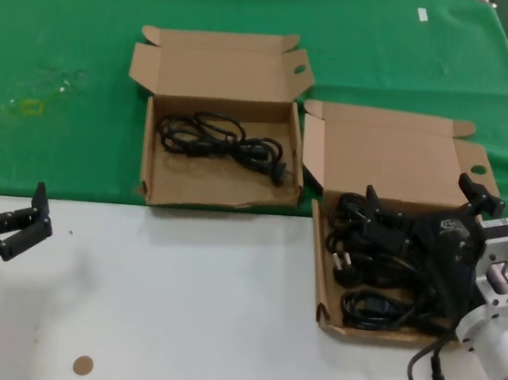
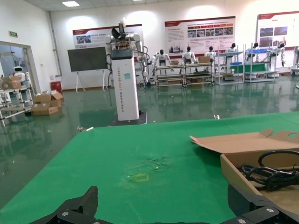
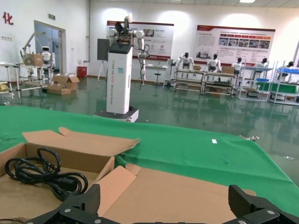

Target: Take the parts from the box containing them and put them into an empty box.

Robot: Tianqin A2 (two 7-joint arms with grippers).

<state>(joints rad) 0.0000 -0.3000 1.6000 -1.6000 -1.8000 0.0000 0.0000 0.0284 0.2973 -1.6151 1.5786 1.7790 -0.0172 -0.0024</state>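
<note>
The right gripper (image 1: 422, 209) hangs wide open over the cables (image 1: 370, 258) in the right box (image 1: 325, 290). The left gripper (image 1: 26, 219) waits open. No readable writing on the boxes.

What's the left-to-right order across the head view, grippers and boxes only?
Left gripper, open over the white table → smaller box with one cable bundle → wider box with the remaining cable bundles → right gripper, open above that wider box.
</note>
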